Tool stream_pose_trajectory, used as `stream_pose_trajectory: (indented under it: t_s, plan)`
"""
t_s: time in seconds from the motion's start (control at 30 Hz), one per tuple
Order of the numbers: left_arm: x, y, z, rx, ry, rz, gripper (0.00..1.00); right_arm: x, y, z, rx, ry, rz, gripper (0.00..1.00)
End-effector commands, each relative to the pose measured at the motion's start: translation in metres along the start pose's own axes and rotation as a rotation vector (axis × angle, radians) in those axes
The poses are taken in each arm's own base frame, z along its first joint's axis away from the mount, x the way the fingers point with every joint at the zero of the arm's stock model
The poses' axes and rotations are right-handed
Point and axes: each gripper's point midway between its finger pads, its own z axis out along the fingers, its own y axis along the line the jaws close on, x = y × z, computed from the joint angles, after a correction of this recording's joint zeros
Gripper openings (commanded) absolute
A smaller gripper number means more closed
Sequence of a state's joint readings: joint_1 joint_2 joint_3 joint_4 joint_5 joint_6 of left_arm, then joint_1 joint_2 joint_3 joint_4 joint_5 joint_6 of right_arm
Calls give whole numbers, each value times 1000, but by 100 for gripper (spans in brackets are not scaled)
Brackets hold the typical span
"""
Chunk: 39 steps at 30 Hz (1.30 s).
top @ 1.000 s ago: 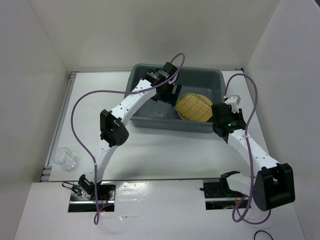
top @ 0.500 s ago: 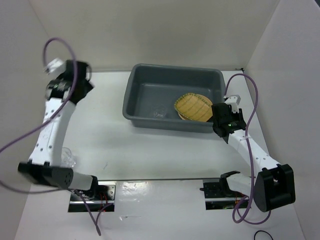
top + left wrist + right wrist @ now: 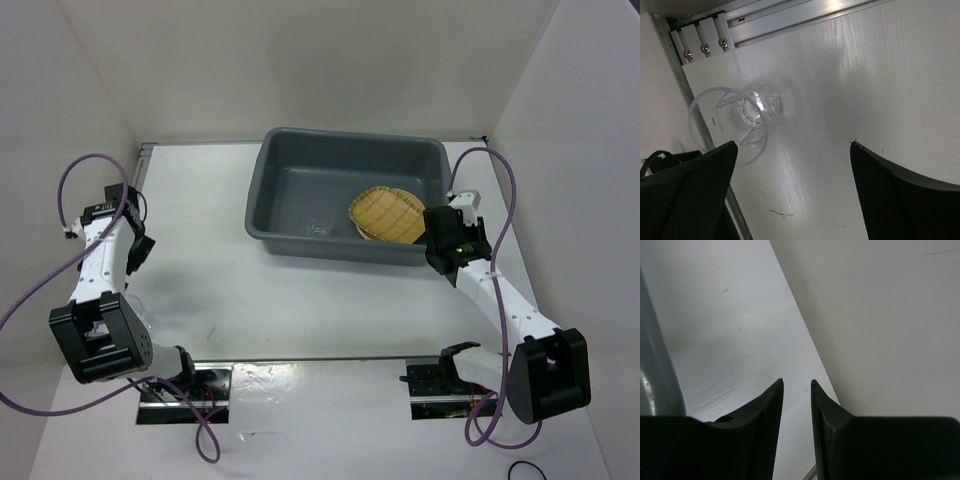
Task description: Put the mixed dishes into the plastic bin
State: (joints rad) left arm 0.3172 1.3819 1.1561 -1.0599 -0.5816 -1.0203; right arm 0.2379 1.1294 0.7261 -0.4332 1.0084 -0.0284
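A white table (image 3: pixel 200 260) fills the floor of a plain enclosure with white walls (image 3: pixel 300 60), and an aluminium rail (image 3: pixel 790 15) runs along its edge. A clear cup (image 3: pixel 742 117) stands upright there, below the left gripper (image 3: pixel 792 150), whose fingers are spread wide with nothing between them. The dark grey bin (image 3: pixel 345 135) stands at the far middle with the yellow slatted tray (image 3: pixel 385 212) inside it, and the right gripper (image 3: pixel 796 385), beside the bin, has its fingers drawn to a slit, holding nothing.
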Motion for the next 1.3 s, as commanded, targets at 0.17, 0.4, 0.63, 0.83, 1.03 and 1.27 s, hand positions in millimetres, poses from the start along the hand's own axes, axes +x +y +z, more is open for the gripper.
stream_pose_trajectory:
  t_s: [0.17,0.4,0.63,0.83,1.03,1.27]
  plan:
    - [19,13,31,-26,96,-94,99,-6,-1,-1,8,-30,45,34]
    - [34,9,48,-37,166,-67,99,-6,-1,-1,8,-30,45,34]
    - [32,-7,57,8,188,-19,0,-5,1,0,8,-25,28,34]
    - [-12,-18,33,40,97,-36,0,-5,1,0,8,-25,28,34]
    - [-98,-84,-81,451,-78,-190,0,-5,1,0,8,-25,28,34]
    - [-87,-164,-201,1135,-100,-195,0,-3,6,2,-1,-15,11,34]
